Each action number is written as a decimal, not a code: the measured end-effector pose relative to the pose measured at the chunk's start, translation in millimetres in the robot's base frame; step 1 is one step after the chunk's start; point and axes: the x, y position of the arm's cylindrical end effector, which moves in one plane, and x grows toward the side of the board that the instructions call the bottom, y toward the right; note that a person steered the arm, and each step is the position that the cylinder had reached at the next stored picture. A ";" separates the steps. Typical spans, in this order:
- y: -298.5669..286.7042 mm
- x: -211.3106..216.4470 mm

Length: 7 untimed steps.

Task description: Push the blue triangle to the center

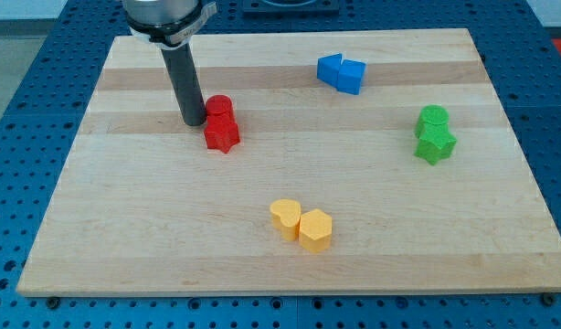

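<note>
Blue triangle [330,68] touching a blue cube [352,77] at counter [125,228] top; two blocks each of blue, red, green, yellow; my tip [194,122], no pincer, beside red cylinder [217,107].

My tip [194,122] beside red blocks [220,123]

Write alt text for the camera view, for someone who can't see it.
My tip rests on a wooden board just left of two touching red blocks, far from the blue blocks near the view's top. Two green blocks sit at the right, and two yellow blocks near the bottom centre.
</note>
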 end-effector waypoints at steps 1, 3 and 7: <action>0.0 -2.3; 0.0 -20.5; 50.7 -92.9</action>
